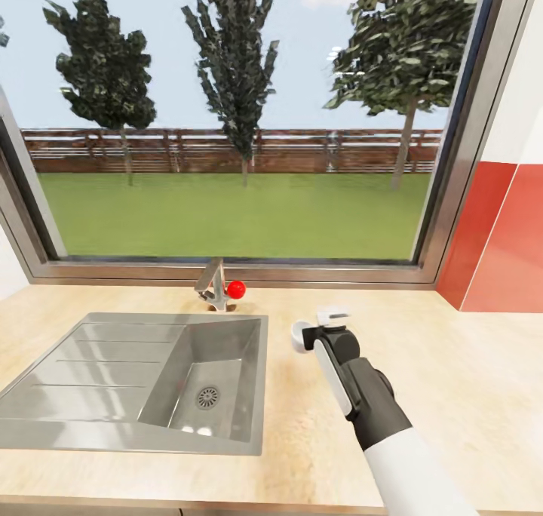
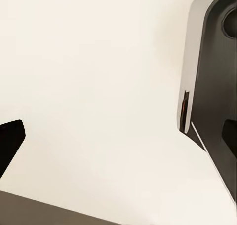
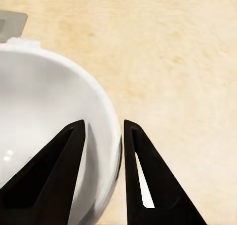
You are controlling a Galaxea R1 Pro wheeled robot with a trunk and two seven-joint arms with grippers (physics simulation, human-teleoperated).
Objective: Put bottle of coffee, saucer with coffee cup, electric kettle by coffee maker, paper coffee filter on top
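My right gripper (image 1: 315, 333) reaches over the light tan countertop (image 1: 452, 365), just right of the sink. It is shut on the rim of the white coffee cup (image 1: 299, 336). In the right wrist view the gripper (image 3: 103, 124) has one black finger inside the coffee cup (image 3: 44, 111) and the other outside its wall, with the countertop (image 3: 173, 62) below. I cannot tell whether the cup touches the counter. In the left wrist view one dark fingertip (image 2: 10, 143) shows against a pale blank surface.
A steel sink (image 1: 98, 365) with a drainboard is set into the counter at the left, with a faucet (image 1: 213, 282) and a red knob (image 1: 236, 290) behind it. A large window spans the back. A red tiled wall (image 1: 498, 237) closes the right side.
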